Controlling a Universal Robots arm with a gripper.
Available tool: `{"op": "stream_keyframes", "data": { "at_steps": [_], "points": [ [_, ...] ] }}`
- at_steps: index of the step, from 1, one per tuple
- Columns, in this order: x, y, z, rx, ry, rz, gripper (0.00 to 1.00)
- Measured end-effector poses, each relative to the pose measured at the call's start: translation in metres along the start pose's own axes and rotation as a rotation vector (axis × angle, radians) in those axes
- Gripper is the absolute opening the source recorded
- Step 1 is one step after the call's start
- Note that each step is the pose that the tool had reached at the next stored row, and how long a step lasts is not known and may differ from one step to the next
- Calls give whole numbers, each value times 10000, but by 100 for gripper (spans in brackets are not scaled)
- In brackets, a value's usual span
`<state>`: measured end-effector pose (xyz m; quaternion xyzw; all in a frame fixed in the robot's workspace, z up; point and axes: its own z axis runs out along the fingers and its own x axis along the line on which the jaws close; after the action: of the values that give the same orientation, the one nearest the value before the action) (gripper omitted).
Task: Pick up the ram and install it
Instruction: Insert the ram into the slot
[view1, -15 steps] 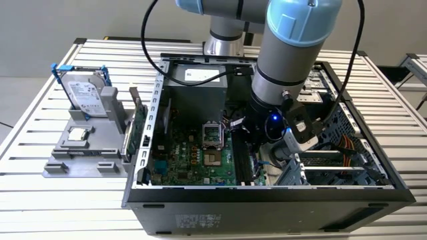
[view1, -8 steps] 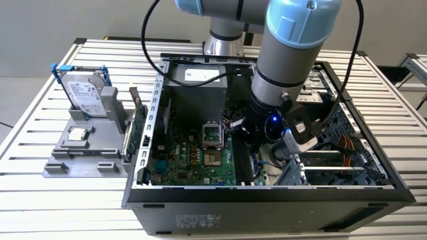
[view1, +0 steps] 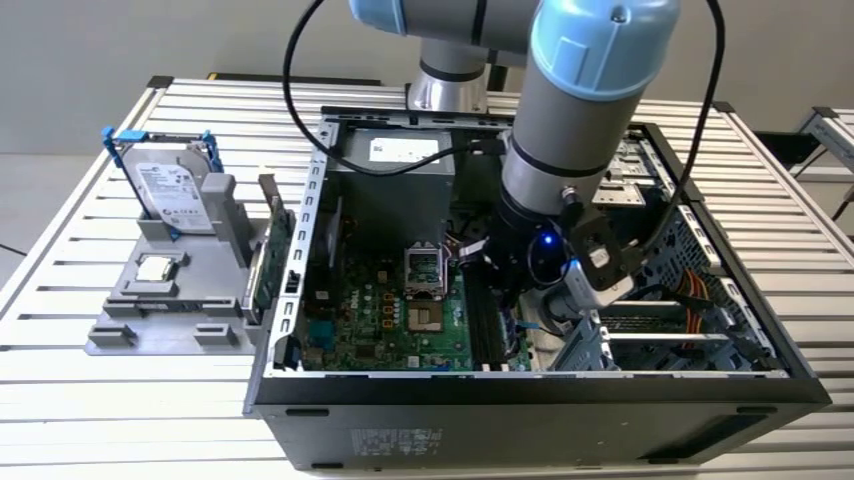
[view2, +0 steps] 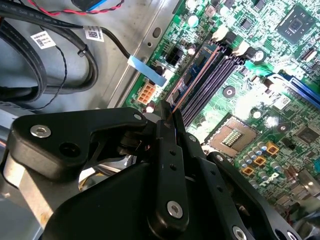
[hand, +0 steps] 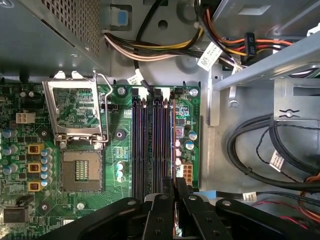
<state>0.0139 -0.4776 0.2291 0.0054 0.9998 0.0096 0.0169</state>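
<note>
The ram (hand: 173, 135) is a thin dark stick seen edge-on, lying along the outermost memory slot (hand: 165, 145) of the green motherboard (hand: 120, 155). In the second wrist view the ram (view2: 195, 80) runs as a thin line from the fingertips toward the slots' white latches. My gripper (hand: 174, 183) is shut on the ram's middle, black fingers (hand: 163, 200) on either side; the second wrist view has the same gripper (view2: 167, 120). In the exterior view the gripper (view1: 507, 300) is low inside the open computer case (view1: 534, 385). Whether the ram is seated I cannot tell.
An open CPU socket (hand: 80, 170) sits beside the slots. Cable bundles (hand: 260, 160) and a metal drive cage (hand: 265, 65) flank the board's edge. Outside the case, a grey fixture (view1: 167, 310) holds a hard drive (view1: 174, 195) and an upright green expansion card (view1: 274, 260).
</note>
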Motion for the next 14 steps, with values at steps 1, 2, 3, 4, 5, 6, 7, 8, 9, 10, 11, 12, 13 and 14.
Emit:
{"op": "stream_keyframes", "data": {
  "at_steps": [1,2,3,4,5,6,7,8,9,10,11,12,13,14],
  "points": [
    [2,0,3,-2,0,-3,0],
    [4,0,5,-1,0,-9,0],
    [8,0,6,0,1,-19,0],
    [11,0,8,0,1,-31,0],
    [14,0,10,-1,1,-41,0],
    [17,0,12,-1,1,-53,0],
    [18,0,15,-2,1,-62,0],
    [20,0,19,-3,1,-64,0],
    [20,0,23,-2,3,-66,0],
    [21,0,27,-1,4,-67,0],
    [21,-1,33,1,6,-66,0],
    [21,-1,39,2,6,-66,0],
    [22,-1,46,2,6,-67,0],
    [22,-1,52,2,6,-66,0]
  ]
}}
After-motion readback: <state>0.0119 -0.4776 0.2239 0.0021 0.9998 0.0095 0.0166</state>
